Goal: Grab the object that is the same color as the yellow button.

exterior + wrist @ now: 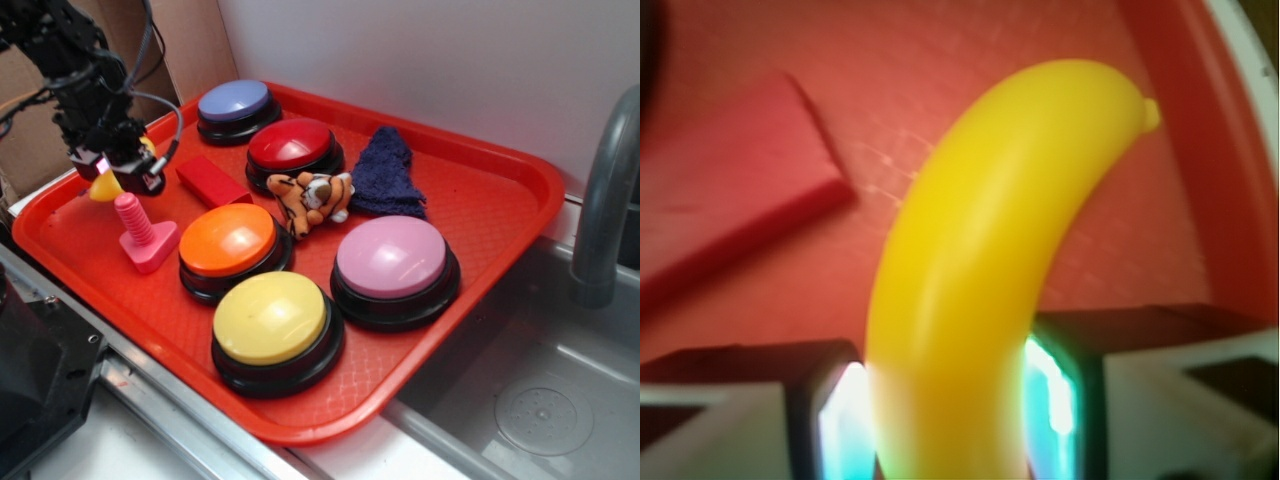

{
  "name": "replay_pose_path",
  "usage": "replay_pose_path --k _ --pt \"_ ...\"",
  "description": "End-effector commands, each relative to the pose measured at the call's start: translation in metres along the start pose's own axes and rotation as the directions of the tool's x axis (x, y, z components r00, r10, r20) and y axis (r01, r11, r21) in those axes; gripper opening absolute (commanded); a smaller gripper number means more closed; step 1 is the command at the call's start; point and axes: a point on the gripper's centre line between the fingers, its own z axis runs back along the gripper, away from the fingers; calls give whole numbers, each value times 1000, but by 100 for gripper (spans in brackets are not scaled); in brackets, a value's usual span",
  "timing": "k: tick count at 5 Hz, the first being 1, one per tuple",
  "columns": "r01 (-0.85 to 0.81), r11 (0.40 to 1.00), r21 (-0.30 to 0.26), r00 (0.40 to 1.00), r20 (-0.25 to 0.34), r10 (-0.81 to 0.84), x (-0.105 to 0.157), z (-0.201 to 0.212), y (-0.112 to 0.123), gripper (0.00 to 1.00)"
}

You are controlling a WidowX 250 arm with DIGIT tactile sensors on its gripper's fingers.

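Banana fills the wrist view, a smooth yellow toy, with one black finger pressed on each side of its lower end, so the pincer is closed tight on it. In the exterior view only a bit of yellow peeks out under the pincer, at the left end of the red tray, next to the pink bolt; I cannot tell if the banana touches the tray floor. Nearest the front of the tray sits the yellow button. Behind it are the orange button and the pink button. A red block lies just beside the pincer. Farther back are a toy tiger, a blue cloth, a red button and a purple button.
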Motion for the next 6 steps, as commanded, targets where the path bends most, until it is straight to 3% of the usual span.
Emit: replay_pose_path --k 1,3,4,5,6 --pt "13 999 -30 1000 1 -13 18 47 -35 0" --pt "81 995 -54 996 38 -80 15 81 -88 0" --pt "128 989 -76 992 24 -127 15 79 -112 0" --pt "163 985 -58 986 30 -161 14 75 -126 0" --pt "119 993 -12 993 -19 -119 11 74 -122 0"
